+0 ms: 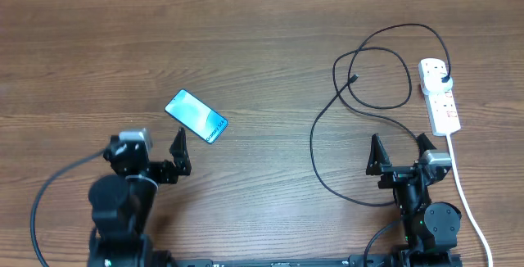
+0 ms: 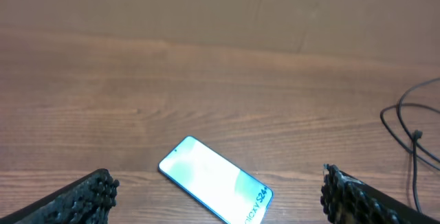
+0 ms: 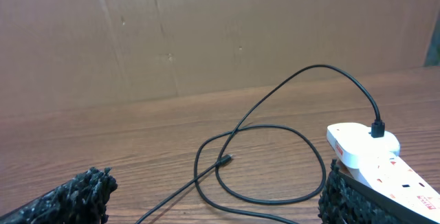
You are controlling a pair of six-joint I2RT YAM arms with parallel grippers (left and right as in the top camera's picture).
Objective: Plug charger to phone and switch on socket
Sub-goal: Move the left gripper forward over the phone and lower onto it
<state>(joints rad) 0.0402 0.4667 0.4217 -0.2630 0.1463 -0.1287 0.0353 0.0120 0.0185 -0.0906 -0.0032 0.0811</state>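
Observation:
The phone [image 1: 196,116], blue-teal screen up, lies at a slant on the wooden table left of centre. In the left wrist view the phone [image 2: 214,181] sits on the table ahead, between my open left gripper's [image 2: 220,198] fingertips [image 2: 103,186]. Overhead, the left gripper [image 1: 155,151] hovers just below the phone. The charger's black cable [image 1: 315,148] loops on the right; its connector tip [image 1: 354,78] lies free and its plug [image 1: 443,79] sits in the white socket [image 1: 442,107]. My right gripper [image 1: 399,148] is open and empty, with the connector tip [image 3: 225,159] ahead and the socket [image 3: 371,152] by its right finger.
A thick white cord [image 1: 467,193] runs from the socket down to the table's near edge, right of my right arm. A brown cardboard wall [image 3: 206,31] stands along the table's far side. The black cable [image 2: 412,135] shows at the right edge of the left wrist view.

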